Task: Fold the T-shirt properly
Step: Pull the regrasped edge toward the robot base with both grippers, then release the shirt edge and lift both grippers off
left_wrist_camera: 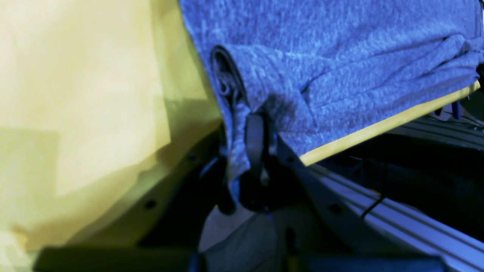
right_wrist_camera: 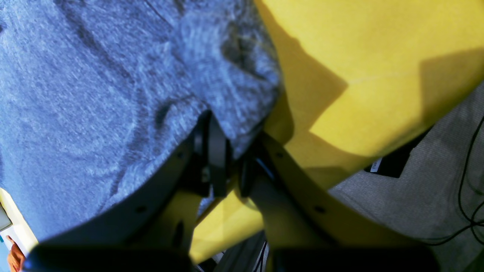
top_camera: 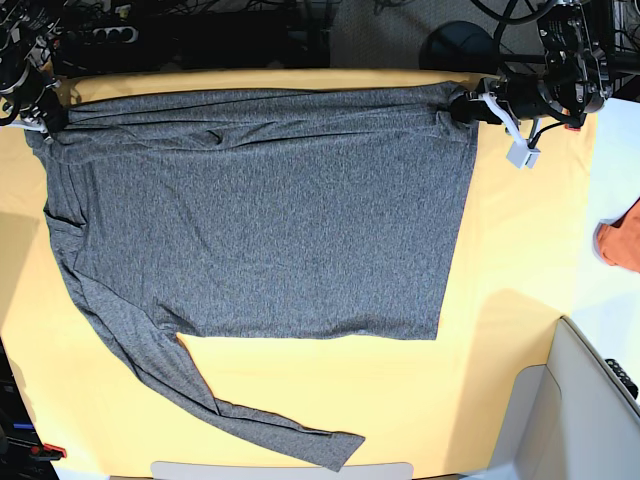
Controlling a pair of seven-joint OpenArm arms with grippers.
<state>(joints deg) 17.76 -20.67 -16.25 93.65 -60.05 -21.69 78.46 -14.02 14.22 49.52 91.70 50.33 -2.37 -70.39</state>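
Note:
The heather-grey T-shirt (top_camera: 260, 220) lies spread on the yellow cloth (top_camera: 500, 300), with one long sleeve (top_camera: 270, 430) trailing toward the front edge. Its far edge is stretched and bunched between both grippers. My left gripper (top_camera: 466, 107) is at the shirt's far right corner. In the left wrist view the left gripper (left_wrist_camera: 266, 130) is shut on a rolled fold of the T-shirt (left_wrist_camera: 340, 56). My right gripper (top_camera: 45, 122) is at the far left corner. The right wrist view shows the right gripper (right_wrist_camera: 234, 151) shut on the edge of the T-shirt (right_wrist_camera: 94, 94).
An orange cloth (top_camera: 620, 245) lies on the white surface at the right edge. A grey bin (top_camera: 590, 400) stands at the front right. Cables and dark equipment (top_camera: 200, 30) run behind the table's far edge.

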